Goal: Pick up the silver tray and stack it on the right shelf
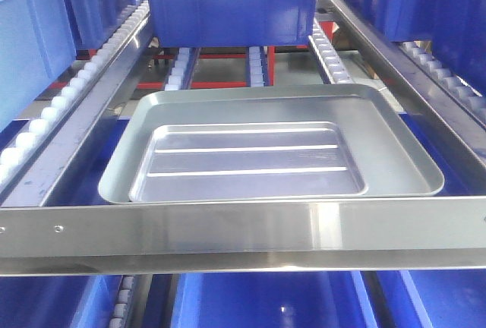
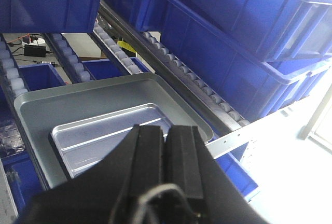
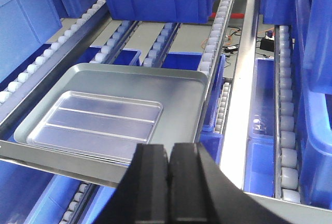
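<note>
The silver tray [image 1: 243, 161] is shallow with two long ridges on its floor. It lies flat inside a larger silver tray [image 1: 399, 146] on the roller shelf, behind the shiny steel front crossbar [image 1: 243, 229]. The left wrist view shows the silver tray [image 2: 104, 136] just beyond my left gripper [image 2: 167, 128], which is shut and empty in front of the crossbar. The right wrist view shows the tray [image 3: 93, 123] to the left of my right gripper [image 3: 169, 146], which is shut and empty, in front of the crossbar [image 3: 62, 159]. Neither gripper shows in the front view.
A blue bin [image 1: 228, 1] stands on the rollers behind the trays. More blue bins [image 2: 233, 32] line the neighbouring lane on the right and sit on the level below [image 3: 262, 110]. White roller rails [image 1: 45, 111] and steel side rails [image 1: 380, 47] flank the trays.
</note>
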Available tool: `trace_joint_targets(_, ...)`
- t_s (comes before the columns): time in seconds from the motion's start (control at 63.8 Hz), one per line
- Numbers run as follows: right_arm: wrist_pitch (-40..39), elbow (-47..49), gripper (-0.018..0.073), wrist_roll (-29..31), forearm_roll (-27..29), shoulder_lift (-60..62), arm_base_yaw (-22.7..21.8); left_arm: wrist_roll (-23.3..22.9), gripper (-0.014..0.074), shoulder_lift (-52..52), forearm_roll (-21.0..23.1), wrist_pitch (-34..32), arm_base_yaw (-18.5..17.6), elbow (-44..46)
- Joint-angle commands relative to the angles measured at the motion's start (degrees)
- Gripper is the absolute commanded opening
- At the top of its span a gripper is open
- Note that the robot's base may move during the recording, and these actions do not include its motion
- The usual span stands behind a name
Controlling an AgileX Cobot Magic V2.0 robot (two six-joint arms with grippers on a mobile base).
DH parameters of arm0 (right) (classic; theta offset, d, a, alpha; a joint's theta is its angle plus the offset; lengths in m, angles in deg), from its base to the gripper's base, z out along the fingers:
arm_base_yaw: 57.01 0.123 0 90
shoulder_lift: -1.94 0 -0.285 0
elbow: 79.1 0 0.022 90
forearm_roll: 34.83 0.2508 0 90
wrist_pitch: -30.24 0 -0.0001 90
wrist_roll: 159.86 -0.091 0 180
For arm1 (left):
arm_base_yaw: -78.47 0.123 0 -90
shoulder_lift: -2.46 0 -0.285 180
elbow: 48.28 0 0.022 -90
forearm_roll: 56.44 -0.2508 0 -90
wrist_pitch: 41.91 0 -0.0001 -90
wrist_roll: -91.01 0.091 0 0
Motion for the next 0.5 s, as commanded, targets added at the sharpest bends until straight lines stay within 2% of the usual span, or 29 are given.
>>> trace_joint_targets(0.0, -4.82, 1.43, 0.0057, 0.47, -1.32, -0.81, -0.09, 0.06, -0.0093, 0.37, -0.43, -4.94, -0.50, 1.60)
trace_joint_targets(0.141, -4.82, 1.43, 0.0057, 0.47, -1.32, -0.81, -0.09, 0.30, -0.0093, 0.37, -0.43, -4.51, -0.50, 1.60)
trace_joint_targets(0.172, -4.82, 1.43, 0.0057, 0.47, -1.32, -0.81, -0.09, 2.67, -0.0093, 0.37, 0.71, -3.93, -0.50, 1.60)
trace_joint_targets(0.219, -4.82, 1.43, 0.0057, 0.47, -1.32, -0.81, -0.09, 10.60, -0.0093, 0.08, 6.67, -2.46, -0.36, 1.60)
trace_joint_targets(0.266, -4.82, 1.43, 0.0057, 0.47, -1.32, -0.81, -0.09, 18.22, -0.0093, -0.49, 10.57, -1.36, 0.54, 1.50)
trace_joint_targets(0.313, -4.82, 1.43, 0.0057, 0.47, -1.32, -0.81, -0.09, 21.09, -0.0093, -1.15, 12.08, -1.59, 2.64, 0.76)
trace_joint_targets(0.36, -4.82, 1.43, 0.0057, 0.47, -1.32, -0.81, -0.09, 21.09, -0.0093, -2.27, 12.05, -2.30, 5.39, -0.37)
trace_joint_targets(0.423, -4.82, 1.43, 0.0057, 0.47, -1.32, -0.81, -0.09, 21.09, -0.0093, -4.06, 12.05, -3.88, 10.43, -2.57)
trace_joint_targets(0.486, -4.82, 1.43, 0.0057, 0.47, -1.32, -0.81, -0.09, 21.09, -0.0093, -6.53, 12.05, -6.44, 16.91, -5.70)
